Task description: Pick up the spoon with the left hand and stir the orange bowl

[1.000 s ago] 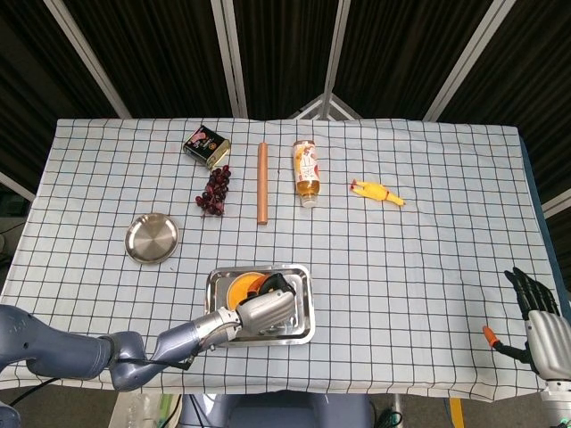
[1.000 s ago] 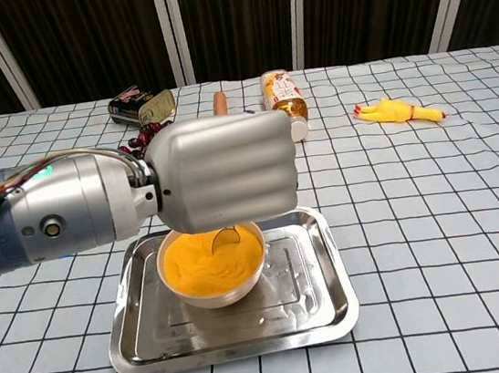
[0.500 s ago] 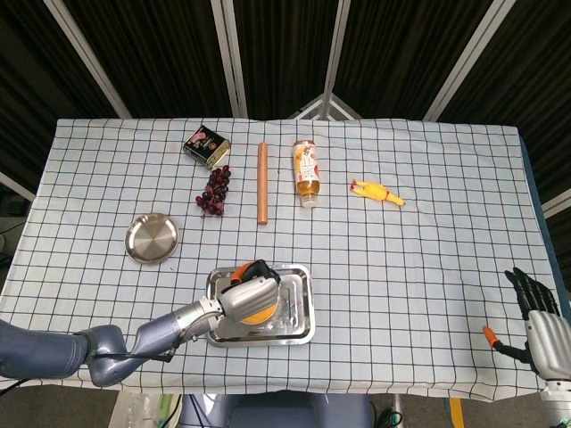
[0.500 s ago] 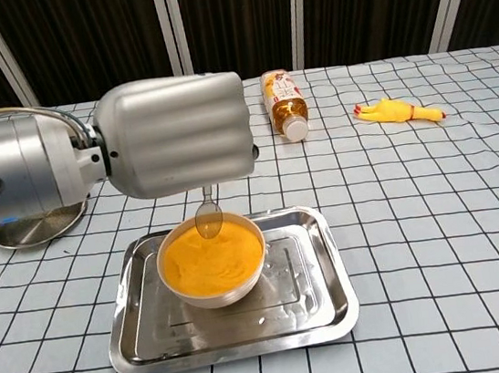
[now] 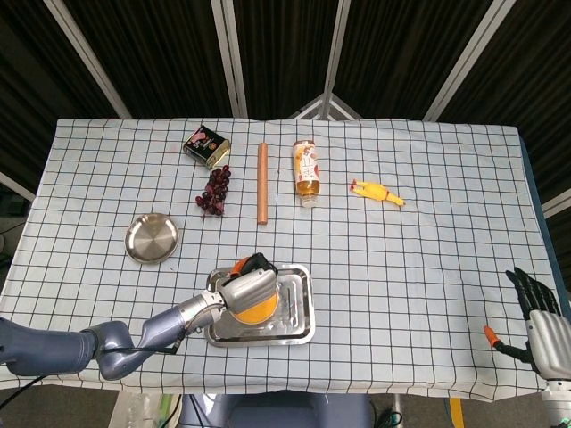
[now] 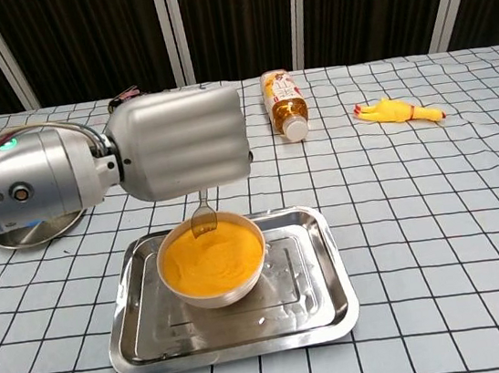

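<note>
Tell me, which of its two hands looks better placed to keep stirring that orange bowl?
The left hand: it holds the spoon right over the orange bowl. The right hand sits far off at the table's edge.

No text, brand, number or sign can be read in either view. The bottle (image 6: 285, 104) lying on the checked tablecloth (image 5: 428, 223) carries a label with red and white print, too small and blurred to make out. The tin (image 5: 207, 146) near the far edge of the table has a printed red and dark lid, likewise illegible. The left hand (image 6: 180, 145) shows plain metal with no marking.
</note>
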Robot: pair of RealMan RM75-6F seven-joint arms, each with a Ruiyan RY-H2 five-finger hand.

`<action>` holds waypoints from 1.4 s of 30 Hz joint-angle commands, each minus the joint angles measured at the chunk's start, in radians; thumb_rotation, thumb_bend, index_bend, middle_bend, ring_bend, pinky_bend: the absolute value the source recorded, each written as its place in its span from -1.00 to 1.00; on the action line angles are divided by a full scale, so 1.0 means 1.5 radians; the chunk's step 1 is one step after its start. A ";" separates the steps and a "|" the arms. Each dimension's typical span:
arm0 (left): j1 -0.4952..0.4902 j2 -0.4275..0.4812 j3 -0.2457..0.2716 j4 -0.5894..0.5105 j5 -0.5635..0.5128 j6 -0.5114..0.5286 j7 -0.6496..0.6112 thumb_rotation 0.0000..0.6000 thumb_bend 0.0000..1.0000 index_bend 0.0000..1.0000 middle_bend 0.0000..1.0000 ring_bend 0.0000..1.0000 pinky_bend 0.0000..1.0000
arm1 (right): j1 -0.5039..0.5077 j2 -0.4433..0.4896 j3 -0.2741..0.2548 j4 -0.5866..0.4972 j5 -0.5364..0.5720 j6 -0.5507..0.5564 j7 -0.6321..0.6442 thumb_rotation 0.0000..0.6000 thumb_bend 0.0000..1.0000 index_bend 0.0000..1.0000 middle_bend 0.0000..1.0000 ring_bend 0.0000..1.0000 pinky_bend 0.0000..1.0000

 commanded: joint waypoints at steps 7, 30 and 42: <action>0.010 -0.020 -0.009 -0.003 0.016 -0.006 -0.019 1.00 0.18 0.61 1.00 1.00 1.00 | 0.000 -0.001 0.000 0.000 -0.001 0.001 -0.002 1.00 -0.32 -1.00 -1.00 -1.00 -1.00; 0.037 -0.005 -0.029 -0.052 0.078 0.000 -0.054 1.00 0.18 0.61 1.00 1.00 1.00 | 0.000 0.000 0.000 -0.002 0.002 -0.001 -0.006 1.00 -0.32 -1.00 -1.00 -1.00 -1.00; 0.051 0.012 -0.030 -0.085 0.101 -0.009 -0.071 1.00 0.18 0.61 1.00 1.00 1.00 | -0.001 0.000 0.001 -0.001 0.004 -0.001 -0.005 1.00 -0.32 -1.00 -1.00 -1.00 -1.00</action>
